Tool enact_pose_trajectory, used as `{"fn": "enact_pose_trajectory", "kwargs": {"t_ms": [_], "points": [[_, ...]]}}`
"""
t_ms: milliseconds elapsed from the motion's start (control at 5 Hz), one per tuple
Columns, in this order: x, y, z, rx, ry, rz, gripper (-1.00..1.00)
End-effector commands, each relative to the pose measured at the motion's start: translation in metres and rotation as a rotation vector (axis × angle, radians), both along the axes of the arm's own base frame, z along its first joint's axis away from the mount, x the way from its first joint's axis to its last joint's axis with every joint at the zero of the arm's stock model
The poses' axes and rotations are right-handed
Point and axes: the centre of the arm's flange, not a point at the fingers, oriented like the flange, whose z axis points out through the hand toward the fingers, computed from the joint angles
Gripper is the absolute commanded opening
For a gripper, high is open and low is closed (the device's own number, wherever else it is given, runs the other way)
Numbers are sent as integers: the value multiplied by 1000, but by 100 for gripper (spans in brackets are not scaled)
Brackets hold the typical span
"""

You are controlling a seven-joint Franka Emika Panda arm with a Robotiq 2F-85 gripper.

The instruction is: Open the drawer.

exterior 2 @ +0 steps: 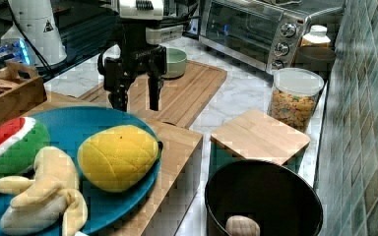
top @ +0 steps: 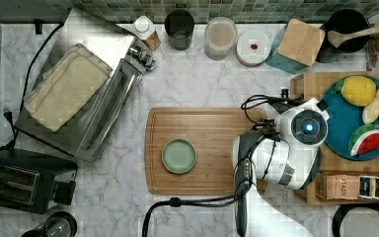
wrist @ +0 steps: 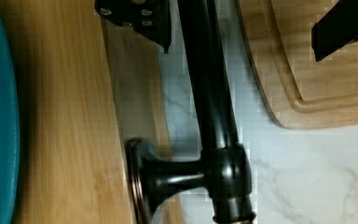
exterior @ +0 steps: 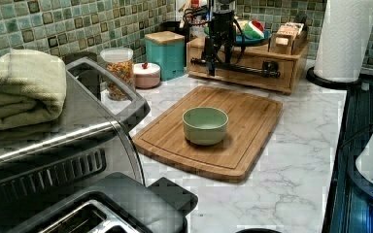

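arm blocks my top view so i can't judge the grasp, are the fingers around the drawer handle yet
observer: yes. In the wrist view the gripper is open, with one finger on each side of the black bar handle and not clamped on it.
operator: where along the bar
observer: near the left view's left end of the handle, close to a mounting post.
operator: is the drawer open at all
observer: in the left view the drawer front looks flush with its wooden box, so it appears closed.
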Motion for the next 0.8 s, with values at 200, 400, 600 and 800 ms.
{"fn": "enact_pose_trajectory", "kwargs": {"t_ms": [200,400,600,800], "points": [[-8,10,-23,60,62,127,100],[-4,41,-22,95,86,131,100],[0,73,-27,140,104,187,100],[5,114,-34,195,127,237,100]]}}
